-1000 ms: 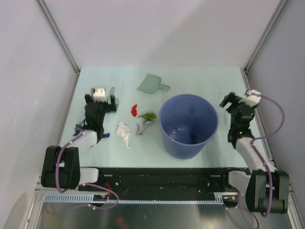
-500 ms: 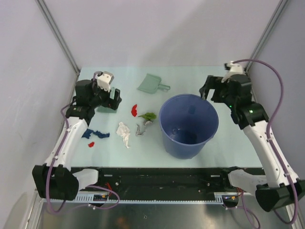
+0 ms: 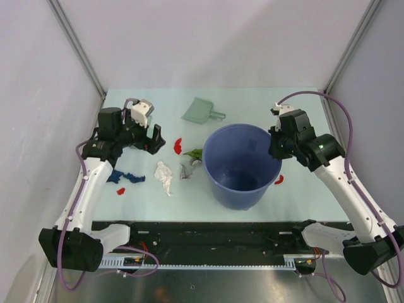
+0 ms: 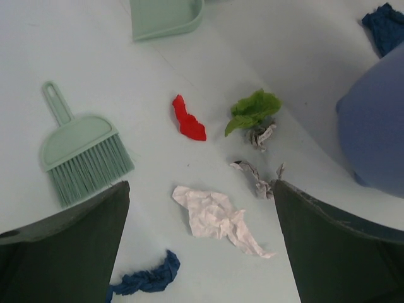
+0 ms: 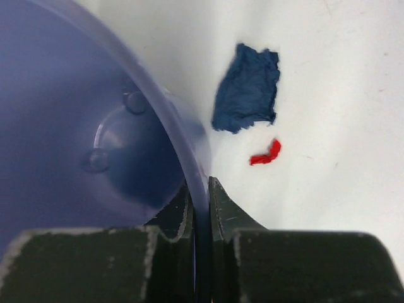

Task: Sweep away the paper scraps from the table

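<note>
Crumpled paper scraps lie loose on the pale mint-green worktop (image 3: 252,104). Left of the blue bucket (image 3: 240,197), a green wad (image 3: 196,153) almost touches its wall, with a grey twist (image 3: 186,170) just beside. Farther left are a red scrap (image 3: 178,146) and a white wad (image 3: 164,175), and a dark blue strip (image 3: 125,177) lies farthest. Right of the bucket sits a small red curl (image 3: 278,179) and, seemingly near its wall, a dark blue piece (image 5: 247,88).

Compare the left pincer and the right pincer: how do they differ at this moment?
The left pincer is open and holds nothing; the right pincer is shut on the rim of the blue bucket. The left pincer hangs above paper scraps, near the brush; the right pincer is at the bucket's right side. Both have two dark fingers.
</note>
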Controlling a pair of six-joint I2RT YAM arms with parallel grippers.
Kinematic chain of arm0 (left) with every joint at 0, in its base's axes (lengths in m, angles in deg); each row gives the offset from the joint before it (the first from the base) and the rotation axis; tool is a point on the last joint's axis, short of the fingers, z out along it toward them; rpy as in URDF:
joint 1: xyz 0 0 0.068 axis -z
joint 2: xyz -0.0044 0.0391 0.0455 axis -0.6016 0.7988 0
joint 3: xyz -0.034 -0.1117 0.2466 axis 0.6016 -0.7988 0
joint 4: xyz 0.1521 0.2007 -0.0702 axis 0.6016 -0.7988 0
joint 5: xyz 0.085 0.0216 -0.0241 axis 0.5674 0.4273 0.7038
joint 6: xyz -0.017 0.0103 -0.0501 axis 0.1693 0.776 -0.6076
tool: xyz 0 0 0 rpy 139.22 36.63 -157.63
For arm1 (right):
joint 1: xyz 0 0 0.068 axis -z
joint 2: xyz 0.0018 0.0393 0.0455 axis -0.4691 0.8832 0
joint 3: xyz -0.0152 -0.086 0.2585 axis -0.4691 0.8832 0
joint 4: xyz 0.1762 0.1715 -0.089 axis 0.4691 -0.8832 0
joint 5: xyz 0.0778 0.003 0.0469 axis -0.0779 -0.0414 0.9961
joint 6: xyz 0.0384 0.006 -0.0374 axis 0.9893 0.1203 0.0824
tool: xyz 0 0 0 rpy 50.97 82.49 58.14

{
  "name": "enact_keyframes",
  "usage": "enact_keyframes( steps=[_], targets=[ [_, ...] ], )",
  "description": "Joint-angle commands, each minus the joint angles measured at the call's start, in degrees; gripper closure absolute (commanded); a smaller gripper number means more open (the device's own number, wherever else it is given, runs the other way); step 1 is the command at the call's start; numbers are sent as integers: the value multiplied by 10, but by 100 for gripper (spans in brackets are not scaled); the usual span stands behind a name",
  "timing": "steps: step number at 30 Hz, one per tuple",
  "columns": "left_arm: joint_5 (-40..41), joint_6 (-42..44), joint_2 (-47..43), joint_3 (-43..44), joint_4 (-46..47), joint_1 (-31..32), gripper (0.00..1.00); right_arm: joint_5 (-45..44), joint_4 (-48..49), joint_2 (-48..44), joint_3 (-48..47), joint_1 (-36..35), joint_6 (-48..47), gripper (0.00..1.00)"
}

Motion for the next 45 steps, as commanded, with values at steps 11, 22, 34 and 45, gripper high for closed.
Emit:
enact_keyframes(
  steps=[11, 22, 34, 45],
  targets=[
    [0, 17, -5, 65, -48, 3, 1, -29, 186, 79, -273, 119, -44, 100],
    [13, 19, -4, 46, -49, 3, 0, -35, 257, 307, -379, 315, 20, 100],
    [9, 28, -5, 18, -52, 4, 0, 29, 218, 413, -395, 363, 38, 72],
    [11, 30, 8, 8, -54, 4, 0, 1, 374, 249, -321, 341, 72, 0]
  ],
)
